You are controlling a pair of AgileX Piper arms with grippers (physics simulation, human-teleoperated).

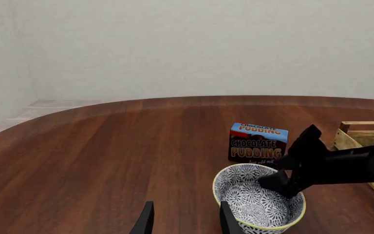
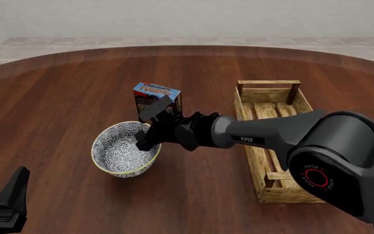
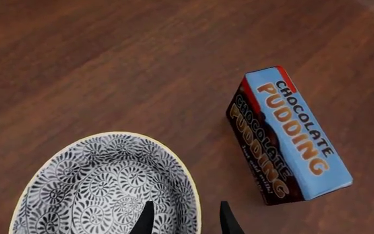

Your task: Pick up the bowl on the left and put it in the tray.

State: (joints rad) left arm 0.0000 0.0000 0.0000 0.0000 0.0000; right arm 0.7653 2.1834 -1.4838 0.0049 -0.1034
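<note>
Right wrist view, end effector [image 3: 183, 218] straddling bowl [image 3: 89, 187] rim

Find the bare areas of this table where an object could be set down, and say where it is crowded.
Bare wood lies left of the bowl, across the far side behind the pudding box, and along the near edge between bowl and tray. The tray's slatted bottom is also free. It is crowded where the right gripper straddles the bowl's rim beside the box.

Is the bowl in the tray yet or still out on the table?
Out: the bowl sits on the table, left of the tray.
</note>
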